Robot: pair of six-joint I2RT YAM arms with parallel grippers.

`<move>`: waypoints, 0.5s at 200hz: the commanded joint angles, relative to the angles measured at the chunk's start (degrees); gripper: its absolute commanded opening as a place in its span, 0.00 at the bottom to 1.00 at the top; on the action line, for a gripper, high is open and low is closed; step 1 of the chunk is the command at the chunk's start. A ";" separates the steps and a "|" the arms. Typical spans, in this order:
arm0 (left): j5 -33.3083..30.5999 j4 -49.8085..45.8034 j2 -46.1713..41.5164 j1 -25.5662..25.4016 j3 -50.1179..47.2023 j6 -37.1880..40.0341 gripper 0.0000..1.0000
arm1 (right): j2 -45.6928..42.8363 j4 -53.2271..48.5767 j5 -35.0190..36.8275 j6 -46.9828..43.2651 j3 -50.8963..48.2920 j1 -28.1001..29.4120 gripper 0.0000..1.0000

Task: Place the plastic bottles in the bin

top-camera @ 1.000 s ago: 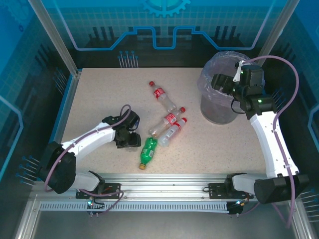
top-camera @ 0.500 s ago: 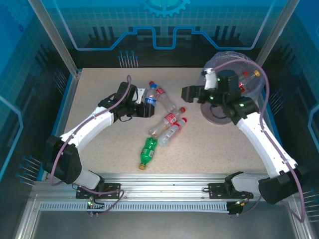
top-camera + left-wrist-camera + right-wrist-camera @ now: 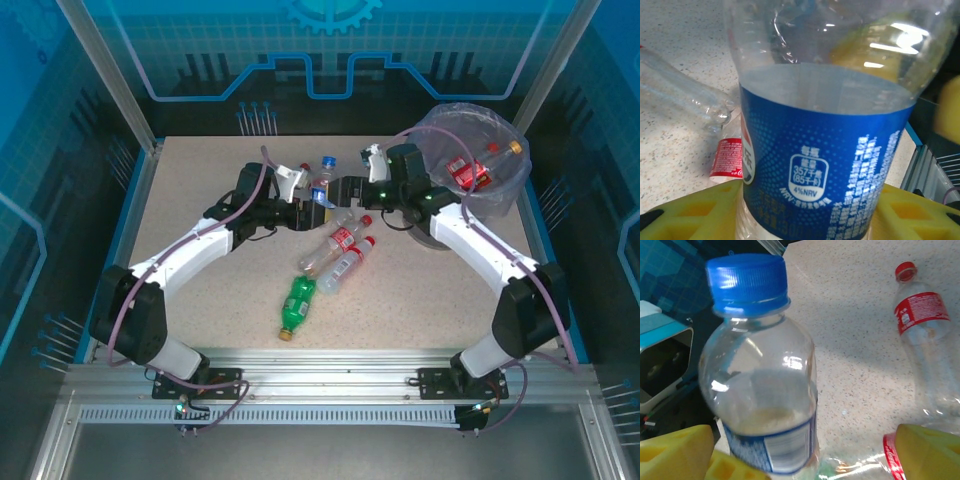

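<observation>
A blue-labelled, blue-capped plastic bottle (image 3: 322, 188) stands upright above the table's middle, with my left gripper (image 3: 312, 208) shut on its label (image 3: 825, 165) between yellow pads (image 3: 690, 212). My right gripper (image 3: 350, 190) is open, its yellow fingers (image 3: 675, 450) wide apart on either side of the same bottle (image 3: 762, 390). Two red-labelled bottles (image 3: 340, 240) (image 3: 348, 262) and a green one (image 3: 296, 303) lie on the table. The bin (image 3: 505, 185) at the right holds red-labelled bottles (image 3: 462, 170).
Another clear red-capped bottle (image 3: 922, 320) lies on the speckled table (image 3: 200, 180) beyond the held one. Blue enclosure walls and a metal frame (image 3: 110, 90) ring the table. The arm bases sit on the rail (image 3: 320, 385) at the near edge.
My left arm has carried the blue-labelled bottle up and right to the table's middle. My right arm swung left from over the bin to that bottle.
</observation>
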 commanded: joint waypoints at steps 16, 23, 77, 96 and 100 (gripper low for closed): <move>4.02 3.54 -0.50 0.23 -0.95 -0.51 0.46 | 2.82 6.77 -3.45 3.50 2.83 0.87 0.92; 4.31 3.88 -0.45 0.24 -1.12 -0.61 0.46 | 3.27 6.92 -3.45 3.66 3.16 0.87 0.91; 4.98 4.44 0.00 -0.19 -1.19 -0.68 0.46 | 5.62 9.65 -5.15 5.52 4.11 1.07 0.78; 4.73 4.68 -0.35 -0.17 -1.64 -0.46 0.46 | 5.03 9.90 -4.29 5.38 3.48 1.12 0.75; 4.77 4.75 -0.38 -0.20 -1.65 -0.50 0.46 | 4.96 9.92 -4.18 5.37 3.41 1.08 0.74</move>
